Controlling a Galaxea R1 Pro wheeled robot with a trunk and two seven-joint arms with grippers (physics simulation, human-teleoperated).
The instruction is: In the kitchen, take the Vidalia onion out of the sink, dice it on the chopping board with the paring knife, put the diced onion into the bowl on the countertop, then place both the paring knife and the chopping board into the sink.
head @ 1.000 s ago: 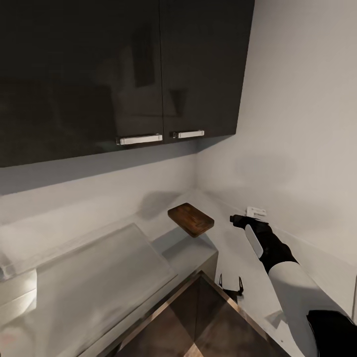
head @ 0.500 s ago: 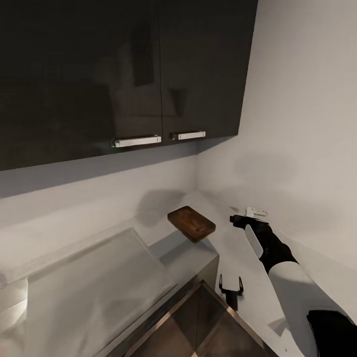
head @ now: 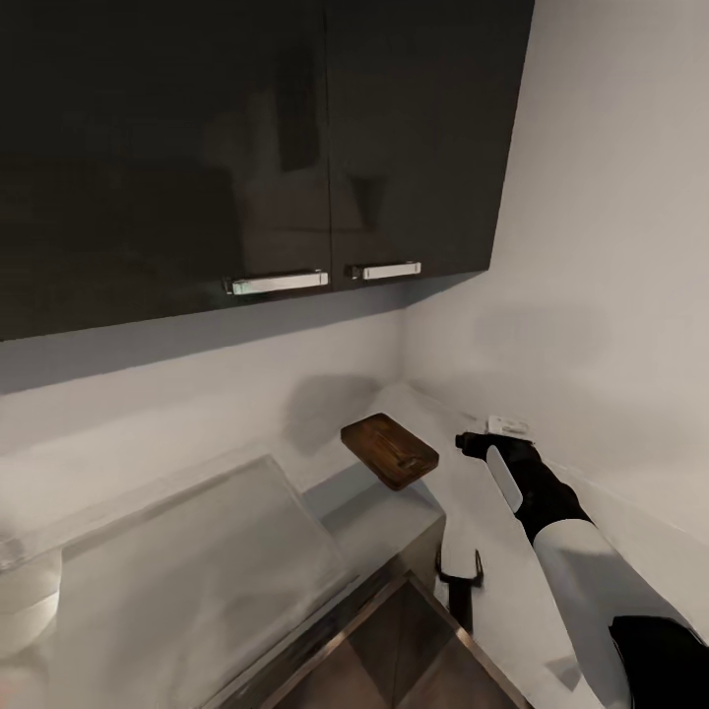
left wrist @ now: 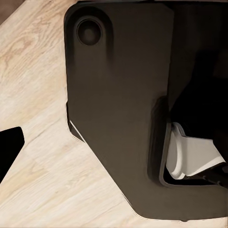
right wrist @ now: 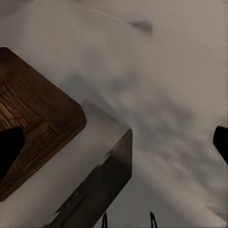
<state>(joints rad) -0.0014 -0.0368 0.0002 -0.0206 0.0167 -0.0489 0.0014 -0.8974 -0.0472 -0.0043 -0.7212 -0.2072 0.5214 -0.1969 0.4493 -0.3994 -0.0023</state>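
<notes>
Grey kitchen surface (head: pixel 197 551) under dark cabinets: the chopping board (head: pixel 389 451) lies just left of the right claw (head: pixel 471 442) — fingers spread, empty — long axis running near-right.

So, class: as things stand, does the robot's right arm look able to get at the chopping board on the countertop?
Probably yes. The right gripper hangs open just beside the chopping board, which lies on the countertop with nothing between them or on top of it.

Dark glossy wall cabinets (head: pixel 246 148) with steel handles (head: pixel 279 283) hang on white walls (head: pixel 611 246) meeting at a corner.
</notes>
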